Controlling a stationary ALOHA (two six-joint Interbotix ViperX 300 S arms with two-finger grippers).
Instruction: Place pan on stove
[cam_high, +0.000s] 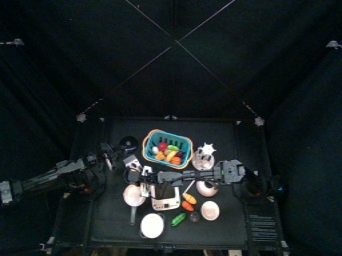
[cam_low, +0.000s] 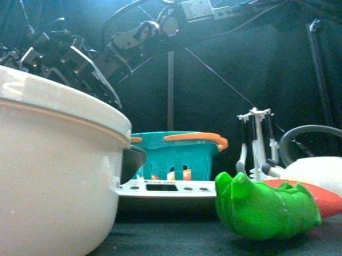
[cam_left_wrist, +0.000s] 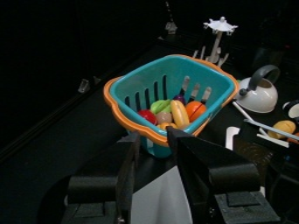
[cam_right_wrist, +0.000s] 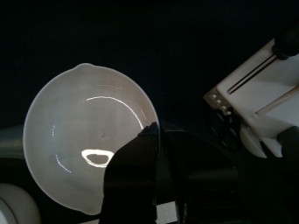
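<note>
The pan (cam_high: 134, 195) is round and pale and lies on the table left of the stove (cam_high: 168, 195), a whitish block with dark patches. In the right wrist view the pan (cam_right_wrist: 87, 140) fills much of the left half, with a white slotted block beside it. My right gripper (cam_right_wrist: 156, 131) reaches across the stove, its tip at the pan's back rim. My left gripper (cam_left_wrist: 159, 138) is open and empty. It hangs behind the pan and faces the blue basket (cam_left_wrist: 170, 92). The stove also shows in the front view (cam_low: 167, 186).
The blue basket (cam_high: 167, 148) of colourful items stands behind the stove. A white kettle (cam_high: 207, 187) is right of the stove. A white pot and a white bowl stand at the front (cam_high: 152, 226) and front right (cam_high: 210, 211). A white star-shaped piece (cam_high: 206, 150) stands at the back right. A green toy (cam_low: 267, 208) lies near the front edge.
</note>
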